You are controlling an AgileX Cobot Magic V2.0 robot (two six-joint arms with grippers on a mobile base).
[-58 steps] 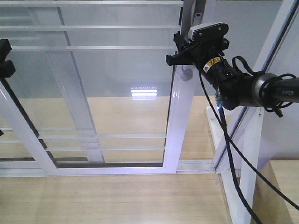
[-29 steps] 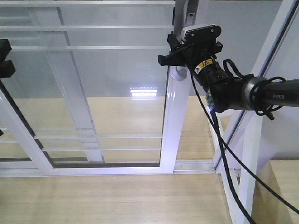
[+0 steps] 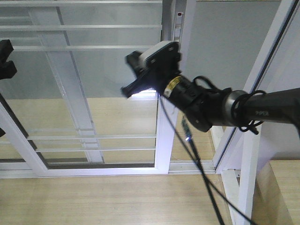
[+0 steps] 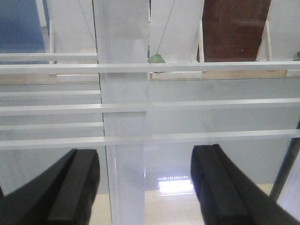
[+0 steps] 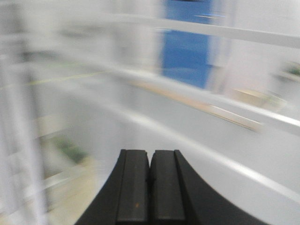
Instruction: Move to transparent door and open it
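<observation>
The transparent door [image 3: 162, 140] stands as a white-framed glass panel with thin horizontal bars, its right stile near the middle of the front view. Its handle is partly hidden behind my right arm. My right gripper [image 3: 127, 88] hovers in front of the glass, left of that stile, touching nothing I can see. In the blurred right wrist view the right gripper [image 5: 150, 161] is shut, pads pressed together with nothing between them. My left gripper [image 3: 4, 58] shows at the far left edge. In the left wrist view the left gripper [image 4: 145, 187] is open, facing white-barred glass [image 4: 187, 105].
A second white-framed glass panel [image 3: 70, 93] overlaps behind the door. The slanted outer frame post [image 3: 265, 79] rises at the right, with a gap between it and the door stile. A black cable [image 3: 199, 168] hangs from my right arm. The floor track [image 3: 93, 169] runs along the wooden floor [image 3: 117, 201].
The door's right stile has slid left, widening the gap at the right. My right gripper swung left from the stile's handle area to in front of the glass. The left gripper stayed put.
</observation>
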